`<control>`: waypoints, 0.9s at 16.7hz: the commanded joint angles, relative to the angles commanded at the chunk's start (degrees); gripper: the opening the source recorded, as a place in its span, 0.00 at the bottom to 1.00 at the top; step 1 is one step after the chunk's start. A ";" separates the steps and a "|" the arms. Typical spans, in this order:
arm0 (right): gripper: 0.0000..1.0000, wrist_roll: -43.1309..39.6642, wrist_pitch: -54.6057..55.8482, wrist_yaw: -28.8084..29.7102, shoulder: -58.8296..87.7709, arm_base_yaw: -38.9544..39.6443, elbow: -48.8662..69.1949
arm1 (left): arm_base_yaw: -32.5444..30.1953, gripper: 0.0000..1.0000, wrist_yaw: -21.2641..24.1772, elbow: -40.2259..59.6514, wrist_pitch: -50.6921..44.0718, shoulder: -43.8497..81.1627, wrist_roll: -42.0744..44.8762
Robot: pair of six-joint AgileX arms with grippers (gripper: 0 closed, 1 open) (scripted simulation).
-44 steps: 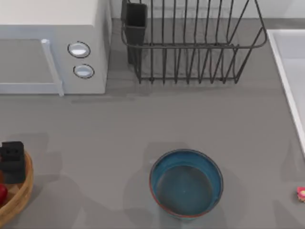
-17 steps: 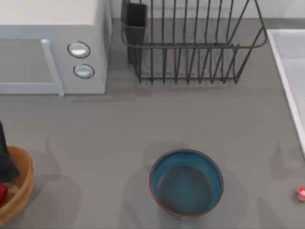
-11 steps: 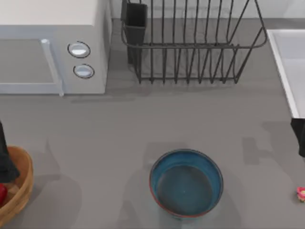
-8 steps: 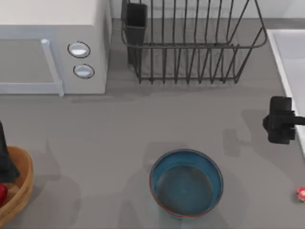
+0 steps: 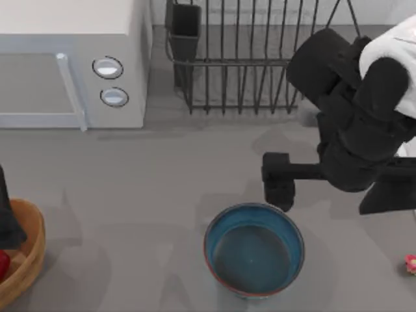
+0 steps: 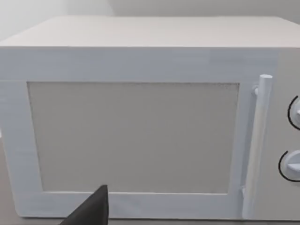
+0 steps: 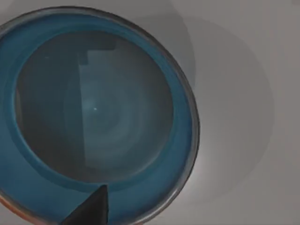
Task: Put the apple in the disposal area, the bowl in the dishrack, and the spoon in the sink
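Note:
The teal-blue bowl (image 5: 253, 250) with a thin reddish rim sits empty near the table's front, and the right wrist view looks straight down into the bowl (image 7: 93, 117). My right gripper (image 5: 278, 181) hovers just beyond the bowl's far right rim. At the far left edge the red apple (image 5: 2, 263) lies in the tan wooden disposal area (image 5: 29, 260), with my left gripper (image 5: 6, 221) just above it. The tiny pink spoon (image 5: 410, 262) lies at the right edge. The wire dishrack (image 5: 247, 65) stands at the back. My right arm hides the sink.
A white microwave (image 5: 71, 65) with two round knobs stands at the back left, and the left wrist view faces the microwave's door (image 6: 136, 136). My bulky right arm (image 5: 364, 110) reaches over the right side of the table and part of the dishrack.
My right arm has swung in from the right edge toward the middle and now reaches the bowl's far rim. The left gripper stays at the basket, and the bowl, apple and spoon have not moved.

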 joint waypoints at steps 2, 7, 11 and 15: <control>1.00 1.62 -3.06 -0.09 3.73 1.63 2.81 | 0.00 1.00 0.00 0.00 0.00 0.00 0.00; 1.00 2.26 -4.29 -0.14 5.18 2.26 3.90 | 0.00 1.00 0.00 0.00 0.00 0.00 0.00; 1.00 2.12 -1.94 -0.14 5.73 2.06 1.88 | 0.00 1.00 0.00 0.00 0.00 0.00 0.00; 1.00 2.28 8.41 -0.13 8.84 2.21 -4.82 | 0.00 1.00 0.00 0.00 0.00 0.00 0.00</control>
